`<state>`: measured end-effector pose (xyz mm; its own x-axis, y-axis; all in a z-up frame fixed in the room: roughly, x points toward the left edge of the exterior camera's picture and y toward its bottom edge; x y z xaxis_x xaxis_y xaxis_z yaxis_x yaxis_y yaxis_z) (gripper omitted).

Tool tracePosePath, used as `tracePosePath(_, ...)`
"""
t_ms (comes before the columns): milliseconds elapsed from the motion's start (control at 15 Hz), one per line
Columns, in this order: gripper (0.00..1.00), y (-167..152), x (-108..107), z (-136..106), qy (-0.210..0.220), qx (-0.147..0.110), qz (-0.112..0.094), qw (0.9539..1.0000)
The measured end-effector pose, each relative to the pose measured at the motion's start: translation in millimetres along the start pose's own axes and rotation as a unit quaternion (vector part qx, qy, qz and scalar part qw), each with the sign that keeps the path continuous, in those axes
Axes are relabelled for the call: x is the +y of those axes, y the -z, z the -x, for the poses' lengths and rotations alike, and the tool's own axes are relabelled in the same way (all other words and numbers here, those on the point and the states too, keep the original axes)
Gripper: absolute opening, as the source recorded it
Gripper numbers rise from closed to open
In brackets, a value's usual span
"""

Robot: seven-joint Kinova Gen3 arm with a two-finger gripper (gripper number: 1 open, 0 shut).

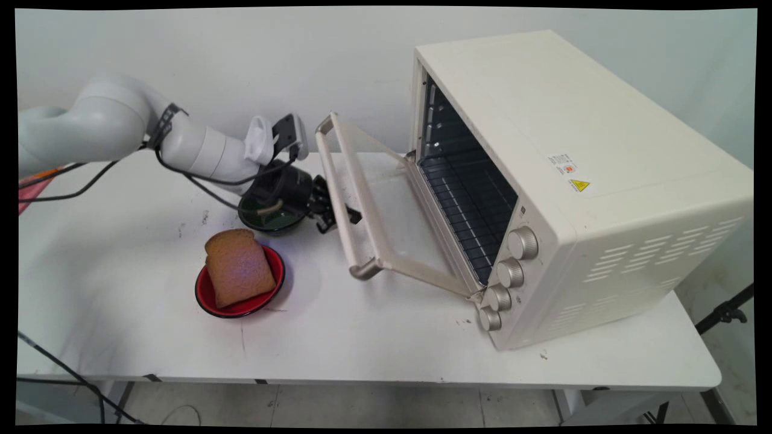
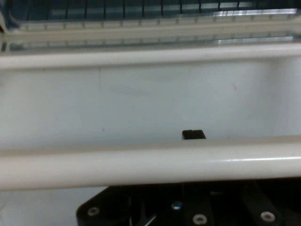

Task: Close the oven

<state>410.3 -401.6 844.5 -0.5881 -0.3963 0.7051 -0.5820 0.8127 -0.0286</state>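
Note:
My gripper (image 1: 351,215) reaches across the handle bar (image 1: 347,199) of the cream toaster oven's door (image 1: 392,211), which hangs half open. In the hand view the handle bar (image 2: 150,162) crosses in front of the fingers, and only the joined black fingertips (image 2: 193,135) show beyond it, against the white table. The fingers are shut, with nothing between them, and they rest against the bar. The toaster oven (image 1: 573,181) stands at the right of the table, its wire rack (image 1: 467,199) bare.
A slice of brown bread (image 1: 239,267) lies on a red plate (image 1: 208,301) in front of the arm. A dark green bowl (image 1: 271,222) sits under the wrist. Black cables hang from the arm at the left.

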Motion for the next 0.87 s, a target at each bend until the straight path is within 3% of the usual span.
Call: tracePosePath(867,0.00,16,-10,-95,0.003,0.076,0.002,0.9971)
